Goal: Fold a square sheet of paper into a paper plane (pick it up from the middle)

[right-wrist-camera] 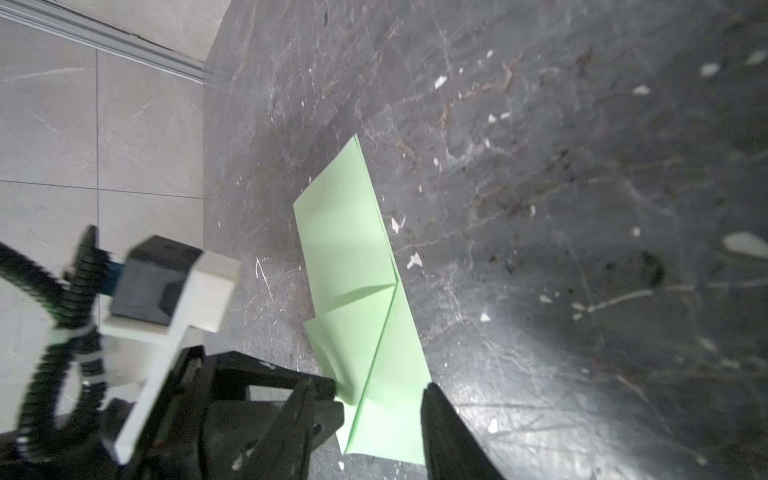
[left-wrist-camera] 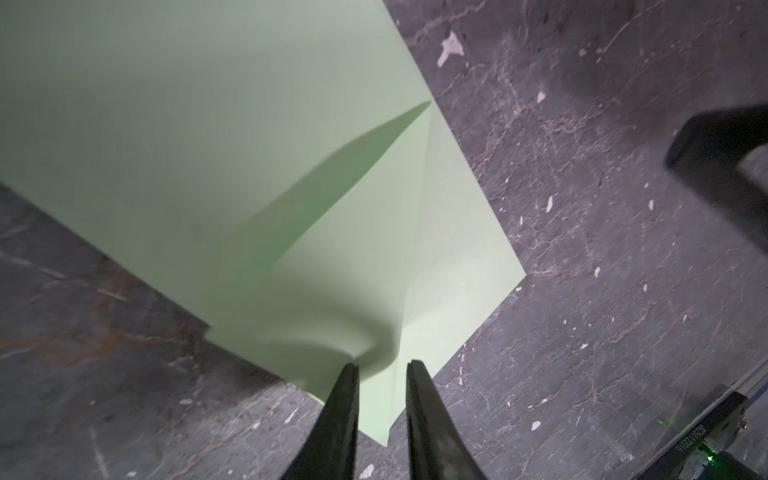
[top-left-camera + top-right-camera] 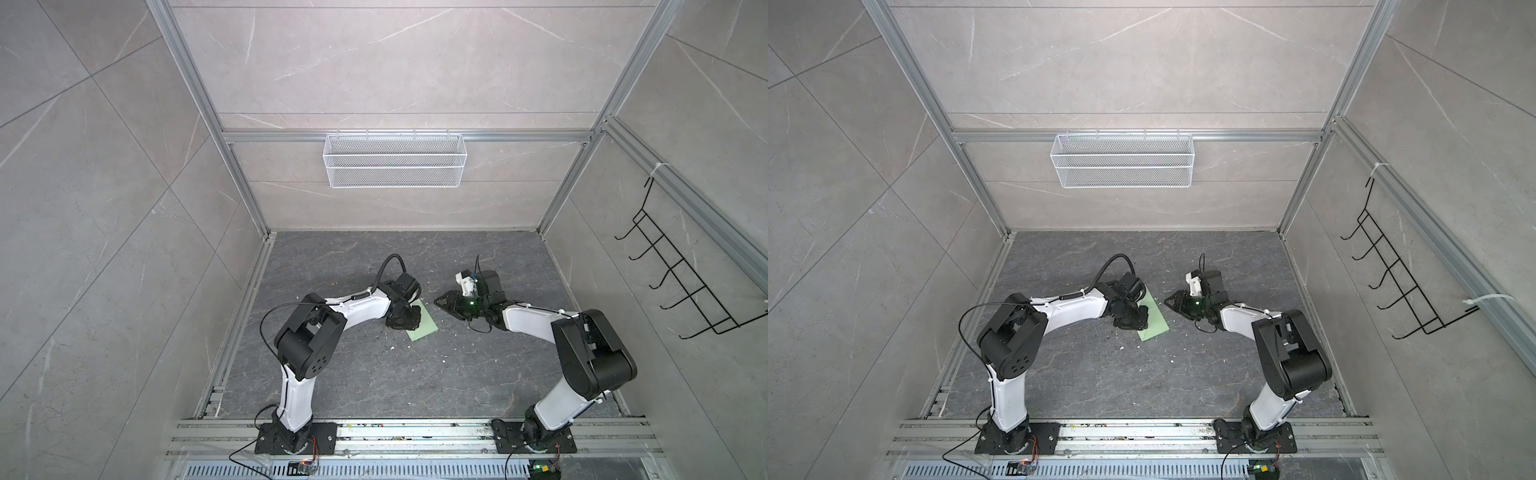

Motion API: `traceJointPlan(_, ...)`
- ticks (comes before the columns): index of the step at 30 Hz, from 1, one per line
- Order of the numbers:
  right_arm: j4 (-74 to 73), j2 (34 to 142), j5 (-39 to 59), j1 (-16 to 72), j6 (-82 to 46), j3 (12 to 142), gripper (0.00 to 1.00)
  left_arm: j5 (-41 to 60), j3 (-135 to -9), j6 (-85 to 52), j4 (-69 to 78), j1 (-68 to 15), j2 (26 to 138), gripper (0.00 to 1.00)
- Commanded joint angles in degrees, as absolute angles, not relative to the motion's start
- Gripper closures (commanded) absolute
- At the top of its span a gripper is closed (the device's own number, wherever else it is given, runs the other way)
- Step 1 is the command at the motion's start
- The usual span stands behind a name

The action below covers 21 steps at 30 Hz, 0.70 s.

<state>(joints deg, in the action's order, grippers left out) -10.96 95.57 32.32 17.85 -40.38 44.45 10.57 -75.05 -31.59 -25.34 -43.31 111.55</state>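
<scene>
Dark marbled desk [image 3: 374, 374], and the pale green half-folded paper sheet [image 3: 424, 326] lies mid-desk, long axis near-to-far. Your left hand [image 2: 382, 368] sits over its left edge, released; your right hand [image 1: 372, 385], also released and empty, hangs apart, rightward.

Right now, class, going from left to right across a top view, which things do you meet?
left arm's elbow → green paper → right pincer → right arm's elbow → black hook rack
</scene>
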Motion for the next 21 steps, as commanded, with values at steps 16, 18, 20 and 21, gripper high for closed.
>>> traceJointPlan(16,-16.79,105.08,36.02,24.26,-45.23,46.63,0.63,6.8,-77.22,-32.21,-25.21,-39.64,114.95,0.9)
traceJointPlan(18,-17.28,105.83,36.31,24.36,-45.51,47.36,0.64,6.58,-77.02,-32.17,-25.4,-39.64,115.08,0.91)
traceJointPlan(20,-17.97,106.54,36.74,24.35,-46.11,47.96,0.65,6.48,-76.5,-32.29,-25.33,-39.56,115.19,0.92)
traceJointPlan(21,-18.1,106.94,36.74,24.35,-46.46,48.16,0.66,6.34,-76.27,-32.27,-25.33,-39.6,115.28,0.93)
